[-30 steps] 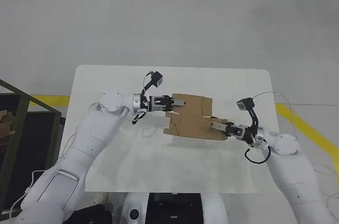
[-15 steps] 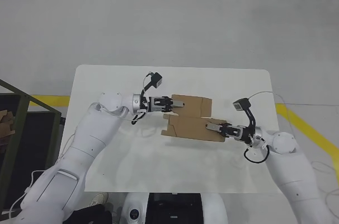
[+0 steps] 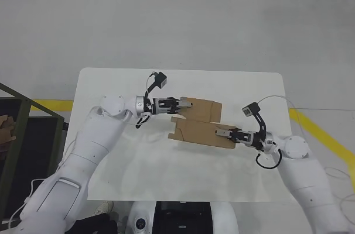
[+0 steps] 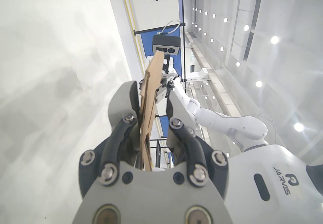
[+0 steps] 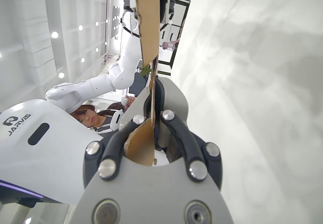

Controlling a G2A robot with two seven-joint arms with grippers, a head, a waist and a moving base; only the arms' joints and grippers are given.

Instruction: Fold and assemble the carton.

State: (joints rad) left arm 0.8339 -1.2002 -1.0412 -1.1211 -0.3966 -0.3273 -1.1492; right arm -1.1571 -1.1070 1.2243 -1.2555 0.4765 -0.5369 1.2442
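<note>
A flat brown carton (image 3: 200, 124) hangs well above the white table (image 3: 119, 169), between my two grippers. My left gripper (image 3: 188, 105) straddles its far left edge. In the left wrist view the carton (image 4: 149, 89) lies against one finger (image 4: 131, 104), with a visible gap to the other finger (image 4: 174, 114), so this gripper (image 4: 151, 94) stands open around it. My right gripper (image 3: 221, 132) is shut on the carton's near right corner. In the right wrist view both fingers press the cardboard (image 5: 147, 8) at the gripper (image 5: 152, 84).
A dark green rack (image 3: 16, 117) holding more cardboard stands off the table's left side. Yellow floor tape (image 3: 318, 137) runs past the right edge. The table has free room in front of and behind the carton.
My right gripper has pushed a little to the left with its corner, and the carton's near panel has shifted left with it. The left gripper has barely moved.
</note>
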